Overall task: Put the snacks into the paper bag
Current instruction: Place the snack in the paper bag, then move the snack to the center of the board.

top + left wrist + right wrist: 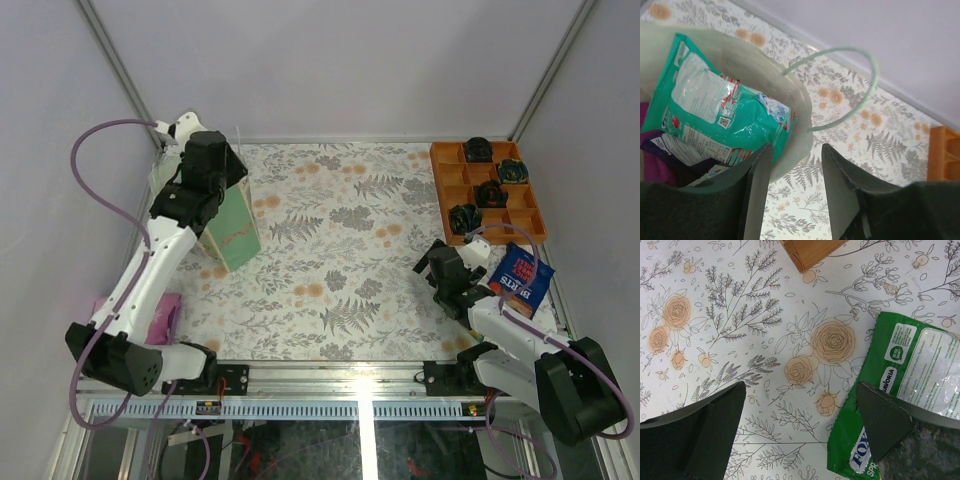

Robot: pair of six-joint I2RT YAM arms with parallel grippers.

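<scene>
Several snacks [715,115] already inside the paper bag [235,230] at the far left of the worktop [340,250], a teal one uppermost. Left jaws over the bag's rim, part open, holding nothing. Further right, right jaws spread wide and empty, low over the worktop. Green packet [910,385] just beside their right-hand finger, partly hidden behind it. Blue crisp bag [520,278] beyond; green packet nearest the right arm, so probably its job.
</scene>
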